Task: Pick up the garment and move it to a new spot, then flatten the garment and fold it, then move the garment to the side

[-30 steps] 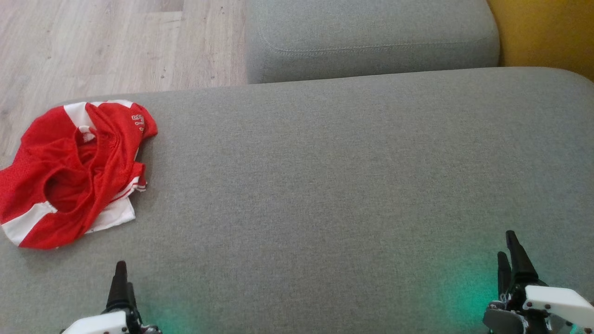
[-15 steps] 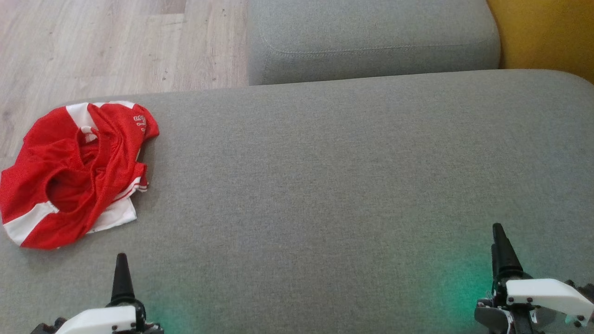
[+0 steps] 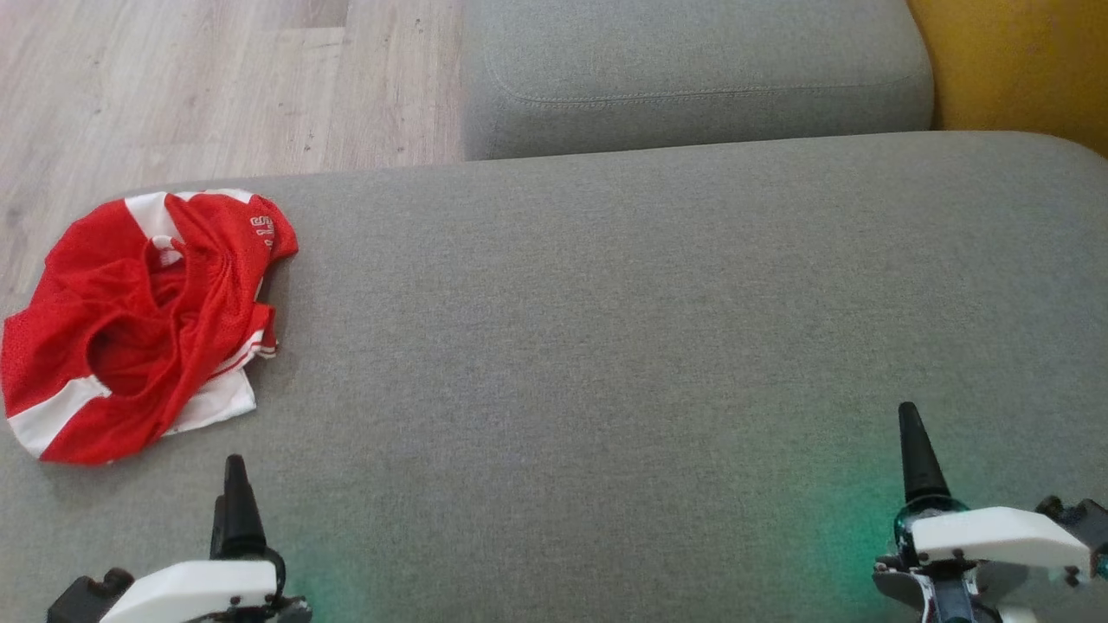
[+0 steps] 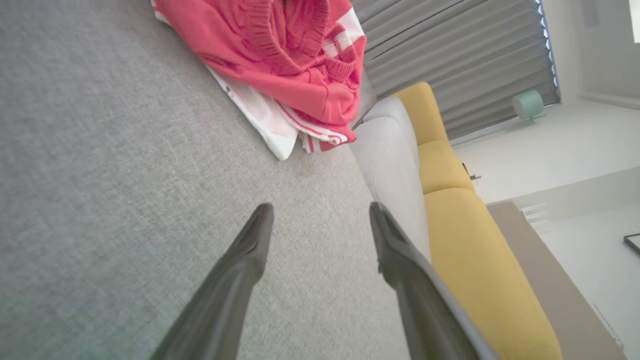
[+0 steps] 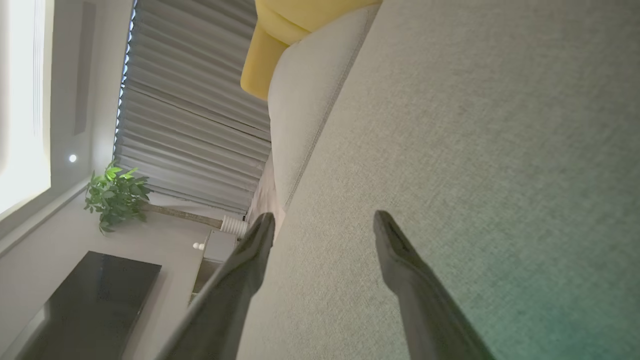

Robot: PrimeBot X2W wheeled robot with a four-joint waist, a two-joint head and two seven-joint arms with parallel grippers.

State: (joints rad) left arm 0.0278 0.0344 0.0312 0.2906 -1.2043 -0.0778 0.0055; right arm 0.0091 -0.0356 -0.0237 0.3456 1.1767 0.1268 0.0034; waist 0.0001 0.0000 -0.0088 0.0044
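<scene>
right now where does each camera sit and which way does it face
Head view: on the head, facing forward and down at the grey cushion, red garment at its left end; left gripper and right gripper at the bottom.
Left wrist view: on the left wrist, facing along its open fingers toward the garment and a yellow sofa.
Right wrist view: on the right wrist, facing along its open fingers over the cushion toward curtains and a plant.
Shared: head and left wrist views both show the garment.

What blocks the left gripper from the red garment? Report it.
Nothing visible. Bare grey cushion lies between the open left gripper and the crumpled red garment, which lies ahead of it near the cushion's left end.
</scene>
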